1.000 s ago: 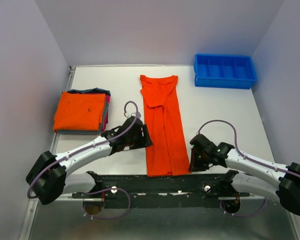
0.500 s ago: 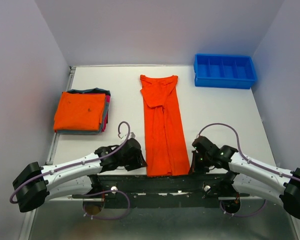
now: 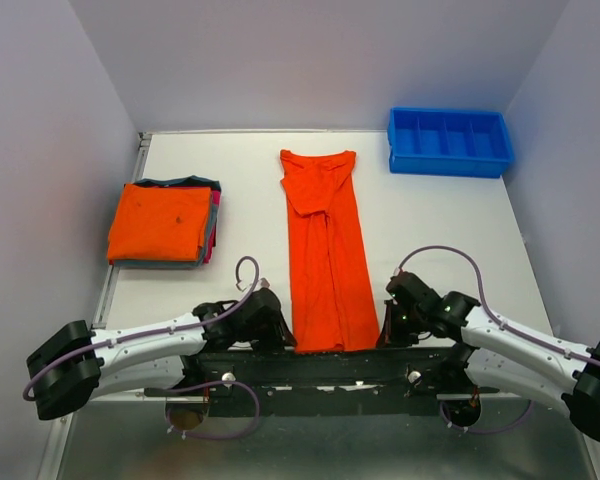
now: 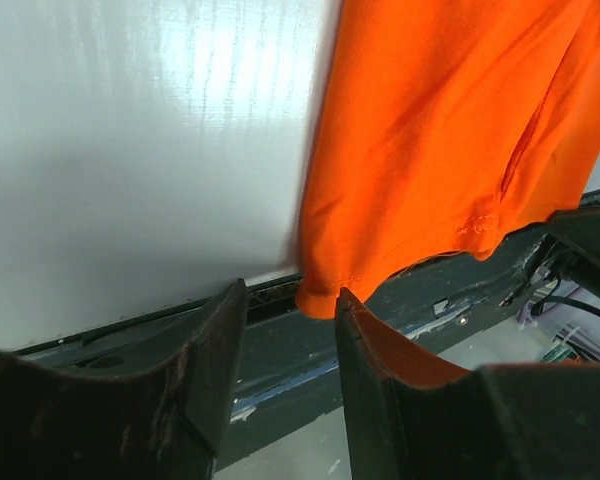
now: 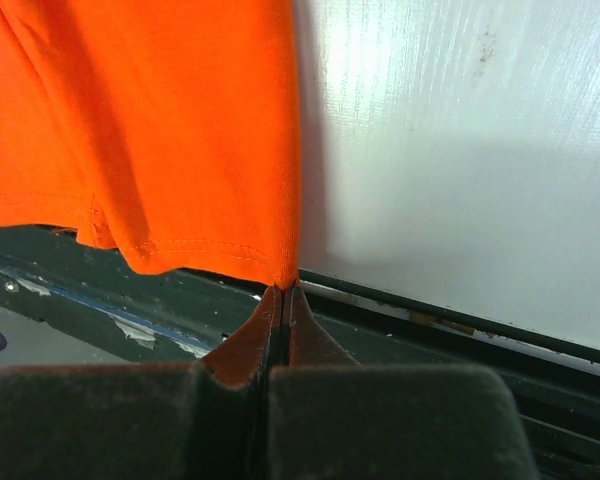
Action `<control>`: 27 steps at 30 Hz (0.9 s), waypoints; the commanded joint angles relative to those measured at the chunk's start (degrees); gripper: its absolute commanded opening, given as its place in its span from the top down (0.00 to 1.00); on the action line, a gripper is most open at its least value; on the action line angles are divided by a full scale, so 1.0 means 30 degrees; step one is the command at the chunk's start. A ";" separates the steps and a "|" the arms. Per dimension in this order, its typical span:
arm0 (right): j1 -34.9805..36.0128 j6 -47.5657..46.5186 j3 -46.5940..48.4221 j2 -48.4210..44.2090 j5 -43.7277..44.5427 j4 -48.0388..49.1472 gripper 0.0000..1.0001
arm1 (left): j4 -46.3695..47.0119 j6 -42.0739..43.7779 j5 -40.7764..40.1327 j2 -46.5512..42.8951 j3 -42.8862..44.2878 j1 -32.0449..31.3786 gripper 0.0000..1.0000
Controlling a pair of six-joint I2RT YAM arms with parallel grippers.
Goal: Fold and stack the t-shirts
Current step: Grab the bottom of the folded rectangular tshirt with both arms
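We see the long orange cloth t-shirt (image 5: 160, 120) matt and finely knit, the white tabletop (image 5: 460, 180) smooth and glossy.

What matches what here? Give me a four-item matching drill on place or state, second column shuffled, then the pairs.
Column 1
1. left gripper
2. right gripper
3. bin
4. stack

Column 2
A. blue, far right
B. shut, tips at a near corner of the shirt
C. open, at the shirt's other near corner
D. left of the shirt, orange on top

Pairs: 1-C, 2-B, 3-A, 4-D
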 commanded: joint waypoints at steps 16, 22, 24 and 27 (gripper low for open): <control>0.0116 -0.0381 0.2435 -0.1108 0.1569 -0.1893 0.99 | 0.3335 -0.1045 0.0636 0.0047 0.0450 -0.0084 1.00; -0.0701 -0.1638 0.5481 0.0500 0.2626 -0.1982 0.99 | 0.3163 -0.0287 0.0373 -0.1596 0.1297 0.2110 1.00; -0.1753 -0.2253 0.6507 0.1350 0.2452 -0.2011 0.99 | 0.3162 0.0269 0.0198 -0.1948 0.1590 0.3252 1.00; -0.3511 -0.3453 0.7768 0.2726 0.1575 -0.1312 0.99 | 0.3540 0.0914 -0.0853 -0.2125 0.2059 0.5009 1.00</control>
